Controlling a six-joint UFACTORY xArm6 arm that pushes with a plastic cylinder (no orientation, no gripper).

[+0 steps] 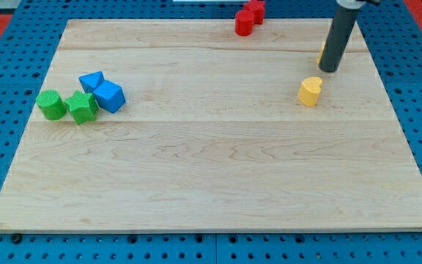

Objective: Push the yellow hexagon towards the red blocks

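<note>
My tip (pixel 329 70) rests on the wooden board (pixel 211 176) near the view's top right, at the lower end of a dark rod (pixel 338 40) that leans slightly toward the view's right as it rises out of the picture. There are no jaws on this rod, so nothing about it can be called spread or pinched; it is simply a bare rod end. Just behind the rod, on its left edge, a sliver of a yellow block (pixel 321 51) peeks out; most of it is hidden, so its shape cannot be made out, though it looks to be touching or very nearly touching the rod. A little below and to the left of the tip, apart from it, sits a yellow heart-shaped block (pixel 310 91). Two red blocks lie at the view's top edge, left of the rod and well apart from it: a red cylinder (pixel 244 23) and, touching it on its upper right, a second red block (pixel 256 9) whose shape is cut off by the frame. Far across the board at the view's left, a green cylinder (pixel 51 104), a green star-like block (pixel 83 107), a blue cube (pixel 110 96) and a blue triangular block (pixel 91 80) huddle together. The board lies on a blue pegboard surface (pixel 6 147).
</note>
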